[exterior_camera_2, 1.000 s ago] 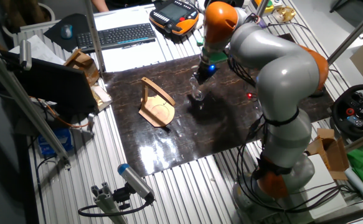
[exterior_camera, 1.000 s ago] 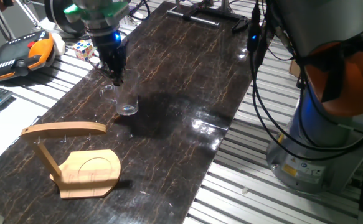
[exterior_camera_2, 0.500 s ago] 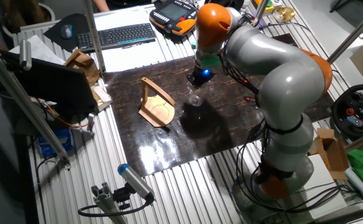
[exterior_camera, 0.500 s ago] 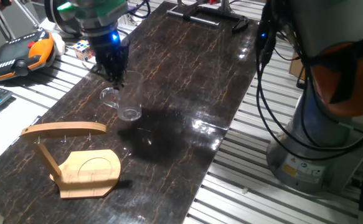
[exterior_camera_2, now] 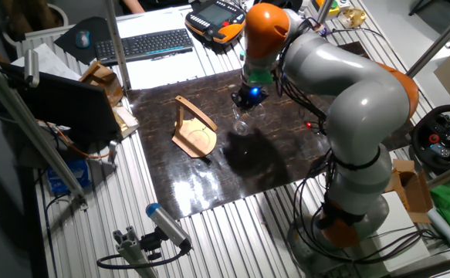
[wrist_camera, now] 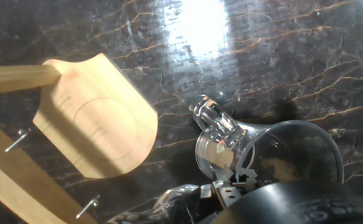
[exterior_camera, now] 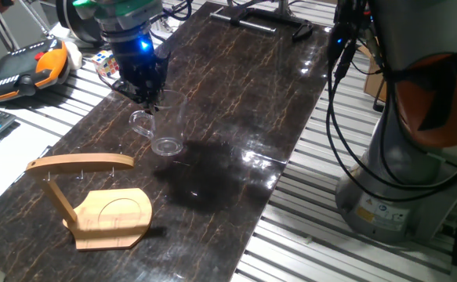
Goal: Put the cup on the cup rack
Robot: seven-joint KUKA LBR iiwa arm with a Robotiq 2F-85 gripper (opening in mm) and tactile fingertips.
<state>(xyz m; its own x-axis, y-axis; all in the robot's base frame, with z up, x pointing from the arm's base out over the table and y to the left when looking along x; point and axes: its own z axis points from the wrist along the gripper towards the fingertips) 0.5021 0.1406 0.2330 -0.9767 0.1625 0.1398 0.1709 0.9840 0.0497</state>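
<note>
The cup [exterior_camera: 160, 131] is a clear glass mug, held tilted a little above the dark table [exterior_camera: 236, 102]. My gripper [exterior_camera: 150, 100] is shut on its rim from above. In the other fixed view the gripper [exterior_camera_2: 246, 103] holds the cup [exterior_camera_2: 241, 123] just to the right of the cup rack [exterior_camera_2: 193, 127]. The wooden cup rack [exterior_camera: 95, 200] stands at the near left, with small hooks under its top bar [exterior_camera: 79, 163]. In the hand view the cup [wrist_camera: 256, 149] shows its handle [wrist_camera: 213, 117] pointing toward the rack's base [wrist_camera: 97, 118].
An orange teach pendant [exterior_camera: 20, 66] and a Rubik's cube [exterior_camera: 105, 61] lie to the left of the table. A keyboard [exterior_camera_2: 143, 42] lies beyond the rack. A black metal fixture [exterior_camera: 255, 19] sits at the table's far end. The arm's base [exterior_camera: 400, 180] stands at the right.
The gripper has lifted the cup off the table and carried it a little toward the rack. The cup now hangs tilted, with its shadow apart from it.
</note>
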